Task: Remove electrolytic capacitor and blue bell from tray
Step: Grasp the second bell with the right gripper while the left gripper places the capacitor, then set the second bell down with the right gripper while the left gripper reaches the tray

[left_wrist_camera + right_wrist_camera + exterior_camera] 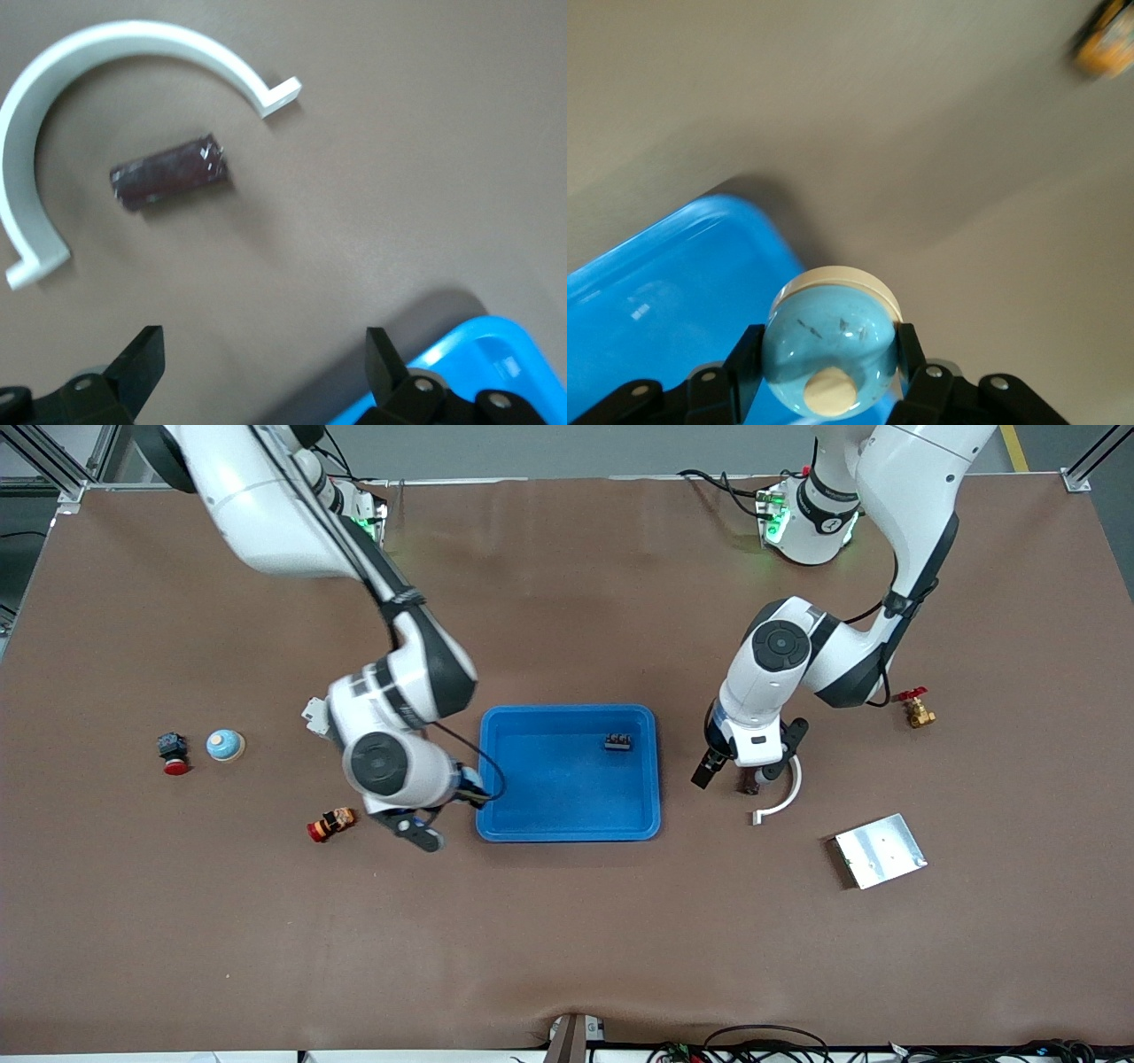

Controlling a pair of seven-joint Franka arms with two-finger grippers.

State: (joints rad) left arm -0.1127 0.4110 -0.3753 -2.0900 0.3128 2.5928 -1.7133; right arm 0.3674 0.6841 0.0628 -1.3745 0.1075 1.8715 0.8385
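Light-blue domed bell (830,352) clamped in right end effector (830,372) over blue plastic tray (567,825) rim | dark-red cylindrical capacitor (169,171) on brown desk (567,939) under left end effector (264,363), fingers apart

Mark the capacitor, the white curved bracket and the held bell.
capacitor (169,171), left wrist view, middle of its dark body.
white curved bracket (142,40), left wrist view, top of its arc.
bell (830,348), right wrist view, blue dome.
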